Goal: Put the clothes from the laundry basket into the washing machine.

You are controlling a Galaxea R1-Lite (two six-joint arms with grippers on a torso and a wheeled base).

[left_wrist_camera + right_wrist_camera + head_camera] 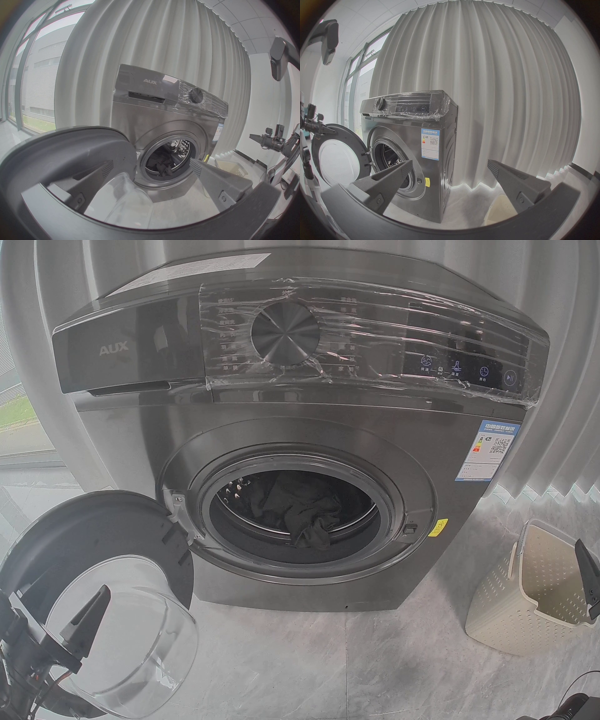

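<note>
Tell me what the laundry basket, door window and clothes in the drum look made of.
Laundry basket: likely cream plastic, matte, by its moulded perforated walls. Door window: clear glossy bowl, glass or plastic; the floor shows through. Clothes: dark, soft fabric, crumpled in folds.

Bright daylight from window (37, 78); glare on plastic-wrapped panel (369, 334); drum (234, 490) dark inside; wrist views bowed at edges.

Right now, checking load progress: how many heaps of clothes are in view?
1: a dark crumpled fabric heap inside the grey metal washing machine. The cream perforated plastic laundry basket hides its bottom.
</note>
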